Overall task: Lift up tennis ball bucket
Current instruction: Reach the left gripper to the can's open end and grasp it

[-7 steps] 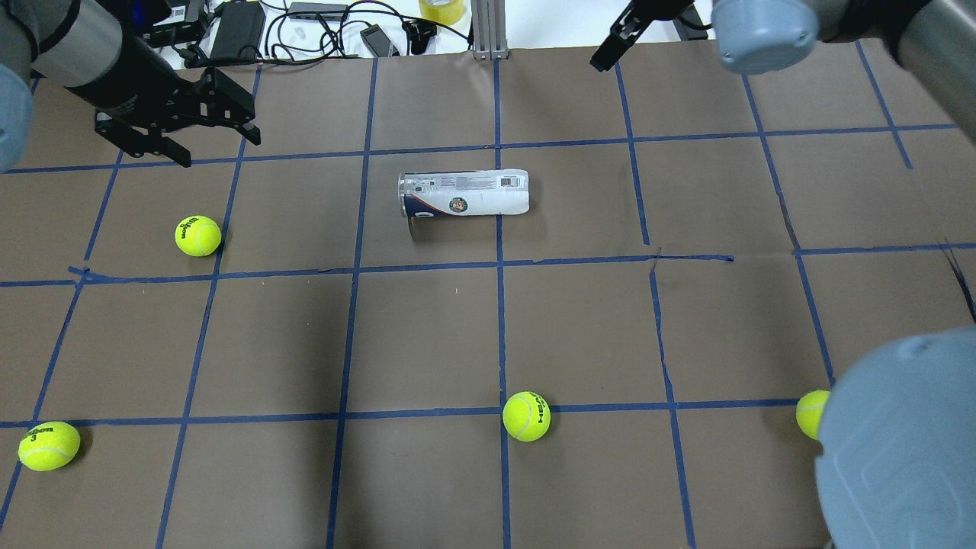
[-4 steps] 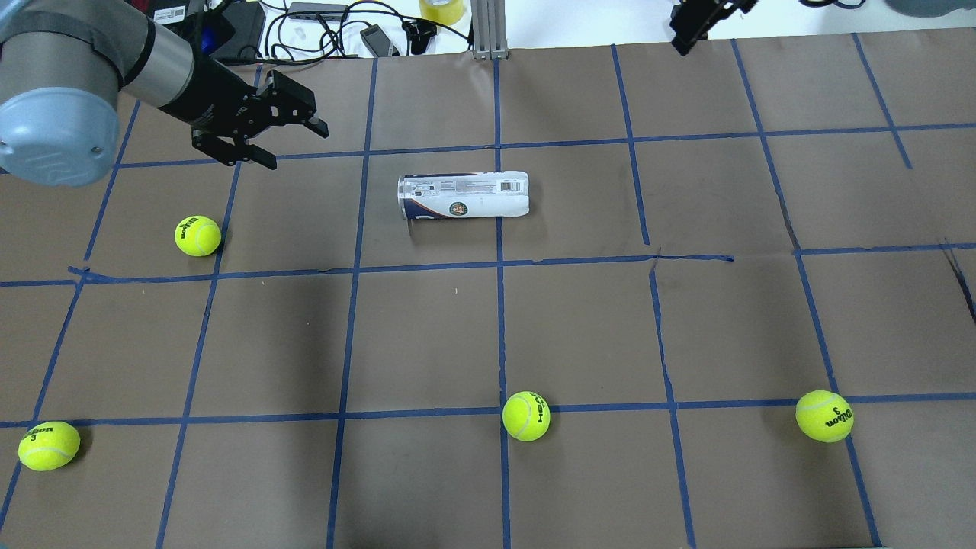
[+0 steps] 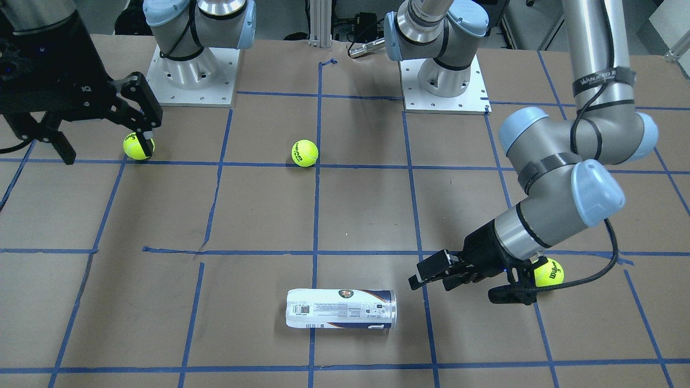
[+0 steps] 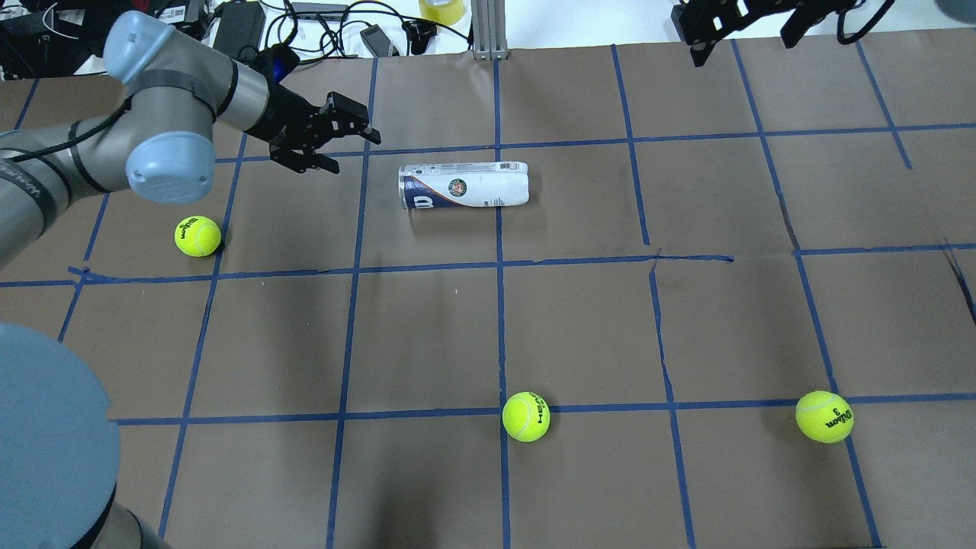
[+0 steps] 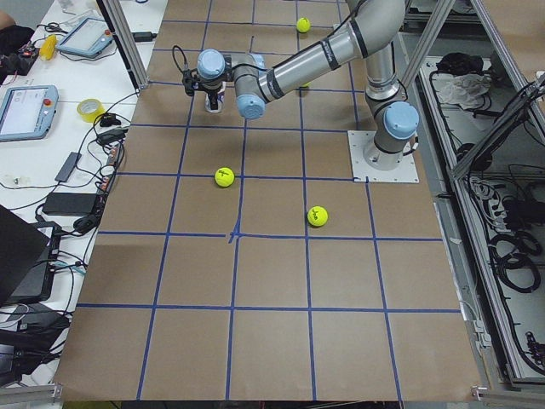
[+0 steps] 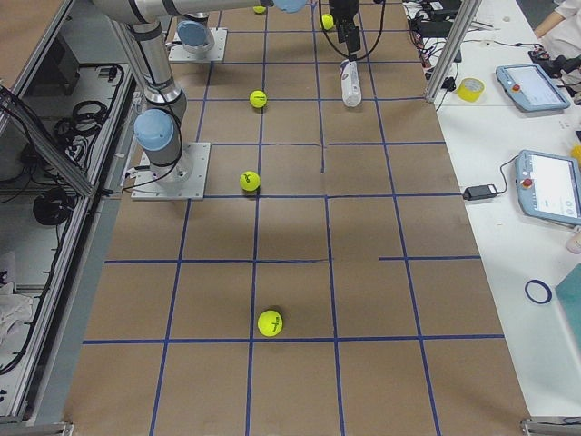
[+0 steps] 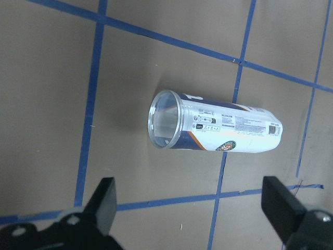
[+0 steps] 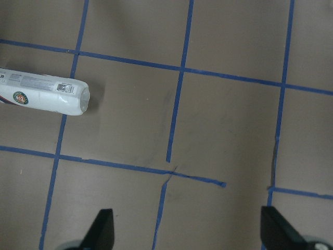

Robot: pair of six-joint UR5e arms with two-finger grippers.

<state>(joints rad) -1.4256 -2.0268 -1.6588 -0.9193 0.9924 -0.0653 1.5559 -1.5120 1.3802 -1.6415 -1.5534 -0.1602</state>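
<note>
Closing in with the left jaws, spread wide and empty, now near the open mouth of the can, lying sideways on the desk and rolled a touch. Backing off with the right jaws, likewise released, at the far edge. No grip yet; lift pending.

Clear plastic cylindrical tennis ball bucket, white-navy label, lying flat near tabletop's far edge. Black left gripper just beyond its far end. Yellow-green tennis ball toward near edge; second ball toward robot-side edge.
</note>
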